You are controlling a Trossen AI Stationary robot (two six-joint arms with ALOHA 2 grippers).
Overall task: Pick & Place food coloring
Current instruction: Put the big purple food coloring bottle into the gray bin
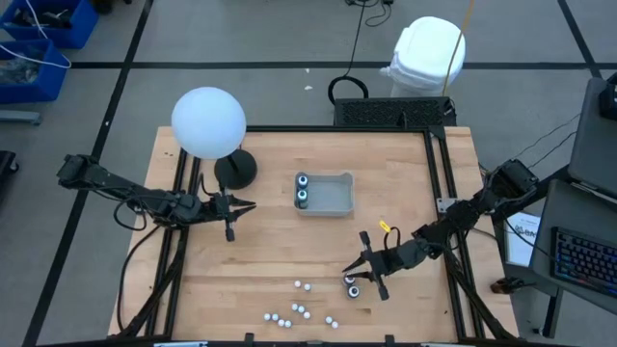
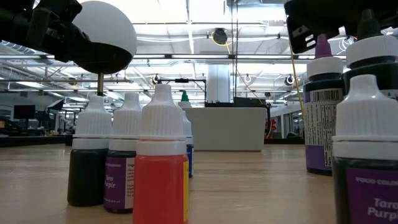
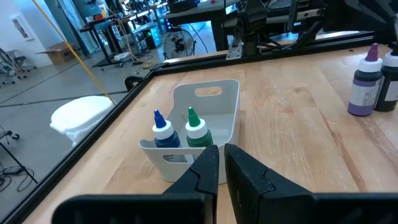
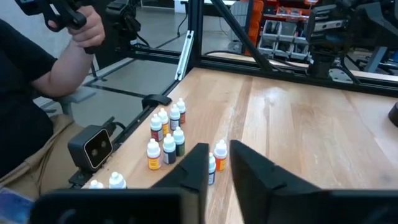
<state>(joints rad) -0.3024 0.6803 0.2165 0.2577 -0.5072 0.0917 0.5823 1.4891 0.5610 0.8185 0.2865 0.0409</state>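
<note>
High view: pale wooden worktop (image 1: 260, 251) in a black frame. Small bottles (image 1: 301, 310) cluster at its near edge; two stand in the grey tray (image 1: 337, 198). Right tool (image 1: 367, 271), narrowly parted, hovers beside two dark bottles (image 1: 352, 285). Left tool (image 1: 231, 208) is closed, empty. Concrete floor surrounds.

In the low view, "FOOD COLOR" and "Taro Purp", cut off by the frame edge, are read on the purple label of the bottle (image 2: 367, 155) at the lower right. "Taro Purple" is made out on the purple label of a small bottle (image 2: 122, 158) at the lower left. Fine print on the dark bottle (image 2: 323, 118) at the right is too small to be read.
</note>
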